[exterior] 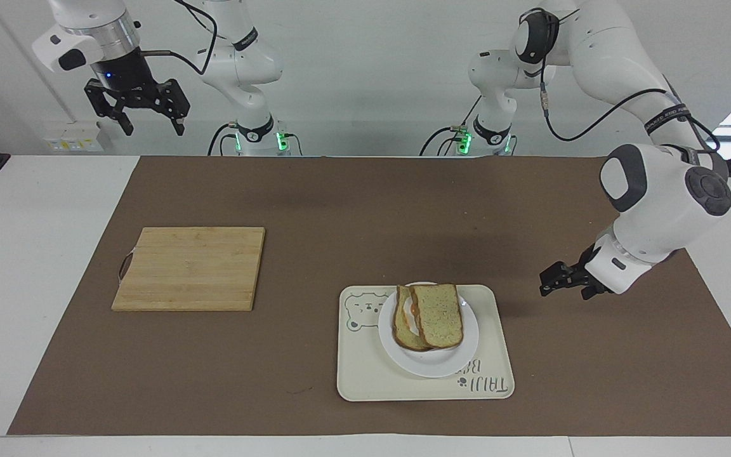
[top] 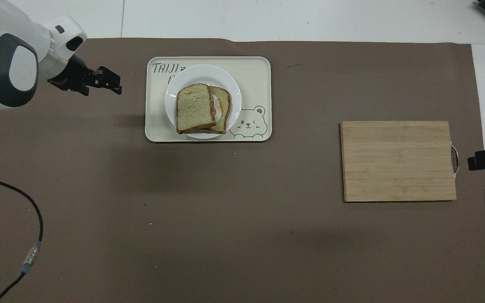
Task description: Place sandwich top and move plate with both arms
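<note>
The sandwich top (exterior: 438,315) (top: 195,107), a speckled bread slice, lies slightly askew on a second slice, with a bit of orange showing between them. Both rest on the white plate (exterior: 432,368) (top: 202,69), which stands on a cream tray (exterior: 365,381) (top: 255,67). My left gripper (exterior: 544,284) (top: 116,83) hangs open and empty over the brown mat, off the tray's edge toward the left arm's end of the table, its fingers pointing almost straight down. My right gripper (exterior: 151,125) waits open and empty, raised high at the right arm's end.
A wooden cutting board (exterior: 191,268) (top: 398,161) with a small metal handle lies on the brown mat (exterior: 365,209) toward the right arm's end. The left arm's cable (top: 36,235) trails over the mat close to the robots.
</note>
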